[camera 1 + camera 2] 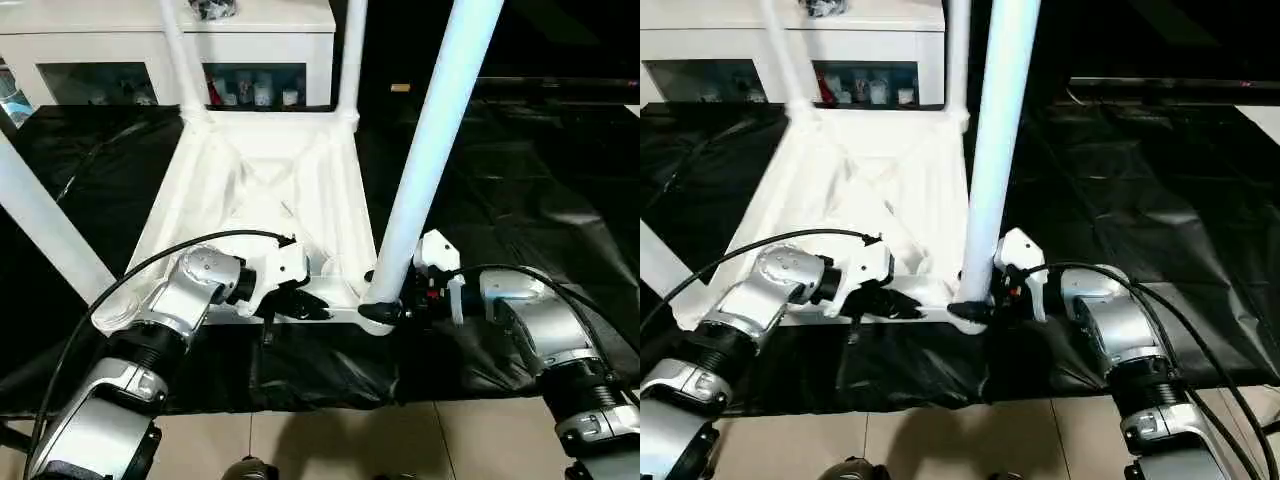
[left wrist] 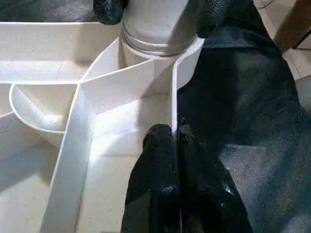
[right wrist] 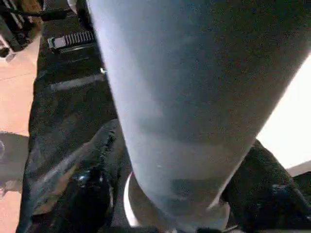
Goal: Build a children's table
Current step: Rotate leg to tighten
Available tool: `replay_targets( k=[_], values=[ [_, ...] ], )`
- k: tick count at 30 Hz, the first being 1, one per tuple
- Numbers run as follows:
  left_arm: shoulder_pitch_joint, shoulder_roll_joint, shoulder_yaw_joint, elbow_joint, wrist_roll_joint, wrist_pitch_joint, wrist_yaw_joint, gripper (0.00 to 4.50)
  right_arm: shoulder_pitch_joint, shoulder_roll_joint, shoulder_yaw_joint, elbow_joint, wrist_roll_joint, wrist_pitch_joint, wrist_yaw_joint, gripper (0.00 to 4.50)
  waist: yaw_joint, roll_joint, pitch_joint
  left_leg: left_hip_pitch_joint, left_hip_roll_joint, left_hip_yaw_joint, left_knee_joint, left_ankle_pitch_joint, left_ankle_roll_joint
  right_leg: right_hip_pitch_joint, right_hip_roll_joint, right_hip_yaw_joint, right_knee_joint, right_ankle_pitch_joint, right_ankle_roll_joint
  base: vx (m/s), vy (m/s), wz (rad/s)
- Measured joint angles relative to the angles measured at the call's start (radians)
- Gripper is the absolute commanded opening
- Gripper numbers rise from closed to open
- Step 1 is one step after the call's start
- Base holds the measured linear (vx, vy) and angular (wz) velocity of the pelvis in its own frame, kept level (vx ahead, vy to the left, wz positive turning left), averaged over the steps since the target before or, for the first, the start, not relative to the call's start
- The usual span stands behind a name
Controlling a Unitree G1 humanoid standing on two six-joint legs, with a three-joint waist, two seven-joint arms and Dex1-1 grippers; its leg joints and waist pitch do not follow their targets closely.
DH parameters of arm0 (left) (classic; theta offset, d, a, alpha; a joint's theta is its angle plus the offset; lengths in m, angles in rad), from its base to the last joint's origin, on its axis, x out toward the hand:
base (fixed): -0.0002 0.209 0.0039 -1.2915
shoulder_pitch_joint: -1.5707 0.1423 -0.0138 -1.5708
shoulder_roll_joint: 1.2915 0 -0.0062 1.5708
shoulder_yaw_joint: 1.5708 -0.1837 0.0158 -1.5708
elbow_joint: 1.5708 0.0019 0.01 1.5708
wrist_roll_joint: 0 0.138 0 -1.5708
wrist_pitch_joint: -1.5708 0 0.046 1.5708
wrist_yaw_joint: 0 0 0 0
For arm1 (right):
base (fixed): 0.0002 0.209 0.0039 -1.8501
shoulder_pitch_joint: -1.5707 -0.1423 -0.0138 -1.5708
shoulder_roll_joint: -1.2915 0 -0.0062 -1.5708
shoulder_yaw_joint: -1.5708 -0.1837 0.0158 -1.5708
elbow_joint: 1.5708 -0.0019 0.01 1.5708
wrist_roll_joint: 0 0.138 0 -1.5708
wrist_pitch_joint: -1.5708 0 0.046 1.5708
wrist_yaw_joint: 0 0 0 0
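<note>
Three legs look seated; right tool [image 1: 385,310] grips the fourth leg [image 1: 432,140] at its socket — left tool [image 2: 172,141] pinches the tabletop [image 1: 262,170] rim.

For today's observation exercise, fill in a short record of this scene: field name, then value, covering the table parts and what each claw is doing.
tabletop: upside down on the black-covered work table, ribbed underside up
legs standing in sockets: four
near right leg: upright in its corner socket
right claw: shut on the near right leg at its base
left claw: pinching the tabletop's near rim
background: white cabinet
</note>
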Motion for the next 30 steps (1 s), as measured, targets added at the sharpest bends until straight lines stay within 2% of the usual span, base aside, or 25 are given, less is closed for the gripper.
replay_targets(
  k=[2, 6, 9, 12, 14, 17, 23, 26, 28, 30],
  values=[
    [0.0, 0.001, 0.0, 0.002, 0.0, -0.004, -0.006, 0.0, 0.0, 0.0, 0.0, 0.0, 0.001, 0.004, 0.0, 2.56, 0.0, 0.0, 0.0, 0.0, 0.0, 0.0, 0.0, 0.0, 0.0, 0.0, 0.0, 0.0, 0.0, 0.0, 0.0, 0.0, 0.0, 0.0],
    [-0.001, 0.001, 0.0, 0.007, 0.0, -0.015, -0.009, 0.0, 0.002, -0.001, -0.001, -0.005, 0.003, 0.009, -0.001, 2.17, 0.001, 0.001, -0.001, 0.0, 0.0, 0.0, 0.0, 0.0, 0.0, 0.0, 0.0, 0.0, 0.0, 0.0, 0.0, 0.0, 0.0, 0.0],
    [-0.001, -0.001, 0.0, 0.008, 0.002, -0.015, 0.0, 0.0, 0.023, 0.0, -0.005, -0.035, -0.001, 0.003, -0.028, 2.11, 0.003, 0.002, -0.001, 0.0, 0.0, 0.0, 0.0, 0.0, 0.0, 0.0, 0.0, 0.0, 0.0, 0.0, 0.0, 0.0, 0.0, 0.0],
    [-0.001, -0.026, 0.006, 0.012, 0.023, -0.006, 0.084, 0.0, 0.051, 0.038, -0.046, -0.042, -0.01, -0.001, -0.142, 2.02, 0.002, 0.002, -0.001, 0.002, 0.0, 0.0, 0.0, 0.0, 0.0, 0.002, 0.0, 0.0, 0.0, -0.002, 0.004, 0.0, 0.0, 0.0],
    [-0.002, -0.046, 0.009, 0.012, 0.036, 0.011, 0.135, 0.0, 0.058, 0.062, -0.065, -0.041, -0.023, -0.001, -0.223, 2.0, -0.005, 0.002, -0.001, 0.002, 0.0, 0.0, 0.0, 0.0, 0.0, 0.003, 0.0, 0.0, -0.001, -0.003, 0.004, 0.0, 0.0, 0.0],
    [-0.002, -0.105, 0.02, 0.005, 0.062, 0.078, 0.264, 0.0, 0.072, 0.144, -0.121, -0.035, -0.06, 0.006, -0.448, 1.95, -0.018, 0.002, -0.001, 0.005, -0.001, -0.001, 0.0, 0.0, 0.0, 0.005, 0.0, 0.0, -0.002, -0.003, 0.006, 0.0, 0.0, 0.0],
    [0.012, -0.213, 0.047, -0.027, 0.08, 0.204, 0.468, 0.0, 0.018, 0.294, -0.196, 0.034, -0.115, 0.033, -0.83, 1.94, -0.062, 0.003, -0.001, 0.005, -0.002, -0.005, 0.0, 0.0, 0.0, 0.005, 0.0, -0.005, -0.009, -0.005, 0.008, 0.0, 0.0, 0.0],
    [0.013, -0.222, 0.046, -0.032, 0.082, 0.217, 0.495, 0.0, 0.002, 0.318, -0.197, 0.06, -0.131, 0.004, -0.891, 1.94, -0.068, 0.009, 0.0, 0.003, -0.002, -0.011, -0.002, 0.0, 0.0, 0.006, 0.0, -0.012, -0.018, -0.005, 0.008, 0.0, 0.0, 0.0],
    [0.013, -0.222, 0.046, -0.035, 0.083, 0.216, 0.495, 0.0, 0.002, 0.319, -0.198, 0.065, -0.132, -0.01, -0.893, 2.49, -0.067, 0.01, 0.0, 0.001, -0.002, -0.012, -0.003, 0.0, 0.0, 0.006, 0.0, -0.013, -0.02, -0.005, 0.008, 0.0, 0.0, 0.0],
    [0.013, -0.221, 0.044, -0.033, 0.089, 0.2, 0.495, 0.0, 0.003, 0.321, -0.198, 0.062, -0.13, -0.01, -0.884, 2.63, -0.067, 0.01, 0.0, 0.001, -0.002, -0.012, -0.003, 0.0, 0.0, 0.005, 0.0, -0.013, -0.02, -0.005, 0.008, 0.0, 0.0, 0.0]
  ],
)
